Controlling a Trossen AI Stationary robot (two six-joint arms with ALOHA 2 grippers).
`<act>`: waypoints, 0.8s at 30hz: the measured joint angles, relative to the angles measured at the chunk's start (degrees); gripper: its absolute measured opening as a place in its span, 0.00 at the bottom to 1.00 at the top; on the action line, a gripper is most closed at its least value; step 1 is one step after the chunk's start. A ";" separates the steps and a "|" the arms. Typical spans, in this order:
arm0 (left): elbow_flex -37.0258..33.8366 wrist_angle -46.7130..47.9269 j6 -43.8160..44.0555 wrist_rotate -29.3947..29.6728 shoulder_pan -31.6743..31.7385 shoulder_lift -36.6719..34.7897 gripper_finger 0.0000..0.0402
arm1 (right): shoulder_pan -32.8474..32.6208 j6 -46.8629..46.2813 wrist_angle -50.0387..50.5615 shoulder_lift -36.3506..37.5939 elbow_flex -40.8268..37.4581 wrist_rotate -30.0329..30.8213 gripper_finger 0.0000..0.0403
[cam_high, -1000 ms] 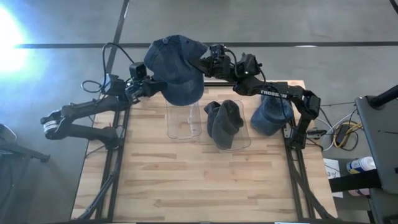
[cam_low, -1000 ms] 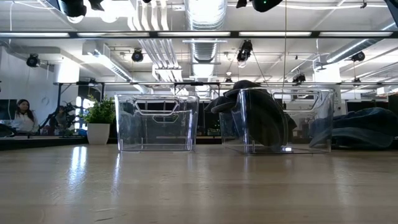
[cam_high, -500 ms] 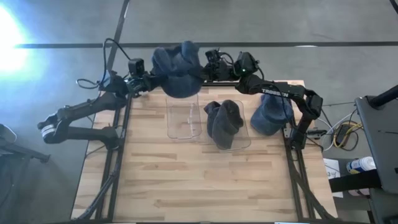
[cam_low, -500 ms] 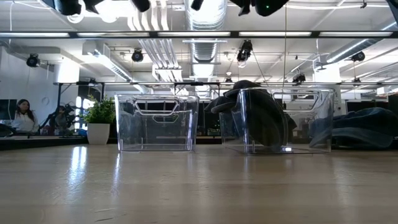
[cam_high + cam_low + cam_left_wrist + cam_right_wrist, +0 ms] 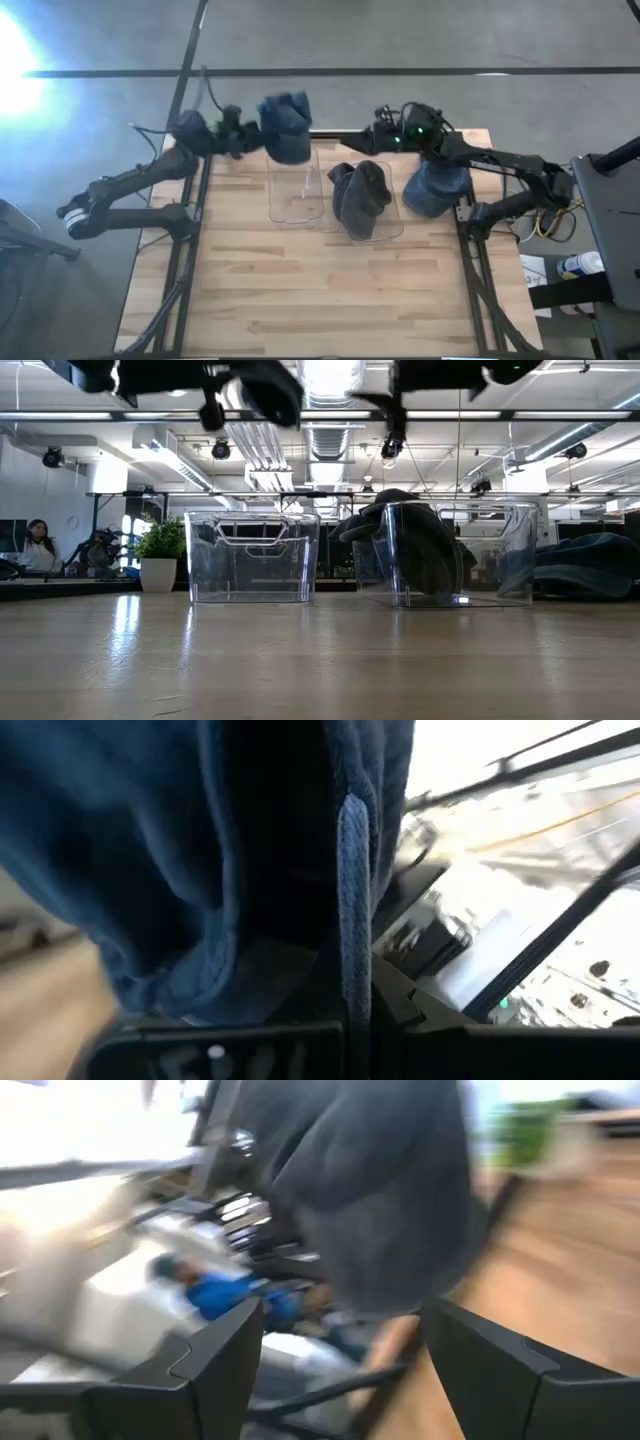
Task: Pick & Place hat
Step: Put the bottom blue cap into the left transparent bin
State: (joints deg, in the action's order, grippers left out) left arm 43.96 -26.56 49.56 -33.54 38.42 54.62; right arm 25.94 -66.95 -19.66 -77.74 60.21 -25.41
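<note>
While the left gripper [image 5: 250, 138] stays clamped on the blue hat [image 5: 284, 125], the load hangs above the far edge of the empty clear bin [image 5: 296, 190].

Right gripper [image 5: 372, 140] — fingers spread wide, holding nothing — sits clear of the hat, apparently released so one arm carries it alone. Second bin [image 5: 385, 222] already holds a dark hat [image 5: 360, 196]; another blue hat [image 5: 436, 186] rests on the table [image 5: 300, 290] beside it.

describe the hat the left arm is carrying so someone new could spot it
Start at the two clear bins on the wooden table. Above the empty one's far edge hangs a bunched blue hat, pinched in the left tool. It alone is off the table.
</note>
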 joint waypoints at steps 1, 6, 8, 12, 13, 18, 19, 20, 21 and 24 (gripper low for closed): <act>-1.54 0.13 0.17 -0.18 -0.03 0.46 0.01 | -0.39 0.41 2.96 1.97 -1.94 2.24 0.66; -9.95 -4.89 5.62 0.22 -0.06 2.08 0.01 | -3.10 0.23 8.14 10.12 -9.73 8.83 0.67; -14.08 -9.88 9.11 0.21 -0.98 2.20 0.01 | -3.91 -0.23 8.12 12.52 -12.17 10.69 0.66; -22.43 -15.93 12.86 1.76 -3.22 1.48 0.01 | -4.92 -0.65 8.40 15.98 -15.49 14.00 0.65; -24.46 -16.87 13.05 2.73 -3.80 1.59 0.01 | -4.97 -0.85 8.40 16.65 -15.91 14.02 0.65; -30.31 -21.63 12.02 5.77 -6.12 1.64 0.01 | -4.94 -1.29 9.33 17.77 -16.46 14.57 0.64; -31.01 -21.28 11.90 6.48 -6.32 1.90 0.01 | -4.92 -1.48 9.22 17.77 -16.46 15.11 0.64; -31.44 -20.97 11.73 7.16 -6.61 2.32 0.01 | -4.90 -1.65 9.22 17.75 -16.46 15.13 0.64; -31.77 -20.86 11.45 7.06 -6.93 2.71 0.01 | -4.93 -1.67 9.23 17.70 -16.46 15.13 0.64; -31.99 -21.49 10.48 7.57 -7.92 4.90 0.01 | -4.95 -2.24 9.77 16.86 -16.44 15.08 0.64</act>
State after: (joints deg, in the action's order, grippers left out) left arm 11.97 -48.05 60.04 -25.97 30.50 59.52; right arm 20.99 -69.19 -9.89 -60.88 43.77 -10.33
